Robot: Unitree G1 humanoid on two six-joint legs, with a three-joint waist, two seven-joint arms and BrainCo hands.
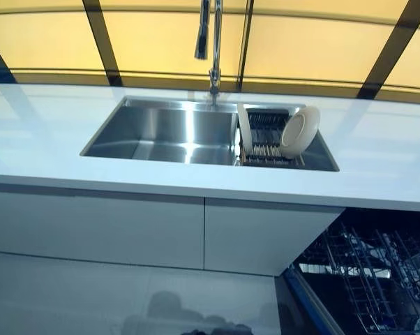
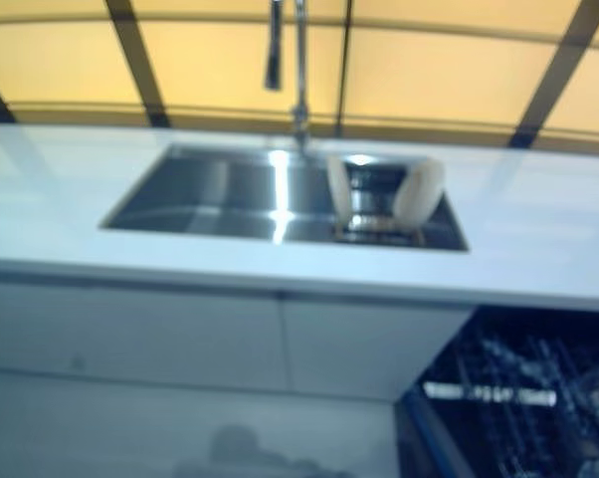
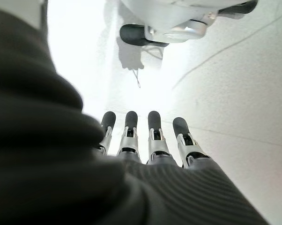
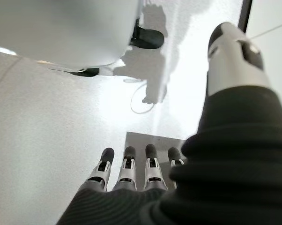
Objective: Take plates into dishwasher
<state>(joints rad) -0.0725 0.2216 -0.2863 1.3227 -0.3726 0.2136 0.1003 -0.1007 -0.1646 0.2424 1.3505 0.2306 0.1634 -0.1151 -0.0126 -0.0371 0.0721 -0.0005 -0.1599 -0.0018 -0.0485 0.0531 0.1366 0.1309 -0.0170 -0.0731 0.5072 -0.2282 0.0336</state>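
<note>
Left hand (image 3: 150,140): hangs low, shown only in its own wrist view; fingers straight and side by side, holding nothing, floor beyond them.
Bench (image 1: 49,146): white, running across the head views, with pale cabinet fronts beneath.
Sink (image 1: 161,132): steel basin set into the bench, bare on its left part.
Tap (image 1: 213,42): rises at the back rim, its spout hanging over the basin; a thing to keep an arm clear of when reaching in, I judge.
Rack (image 1: 266,143): wire drainer in the right part of the sink.
Thin plate (image 1: 244,125): stands on edge at the rack's left end, nearly upright.
Round plate (image 1: 298,130): stands in the rack's right end, leaning back toward the right rim, face turned to the robot.
Dishwasher (image 1: 367,279): open below the bench at the lower right, dark wire basket showing; well apart from the plates and lower.
Right hand (image 4: 131,171): also low and out of the head views; fingers straight in a row, thumb apart, empty.
Step in hand: the reach has not begun; no plate is held.
How to do it well: I would raise the right hand, the nearer one, to the round plate, pinch its top rim, lift straight up out of the wires before swinging right, then lower it on edge into the basket.
</note>
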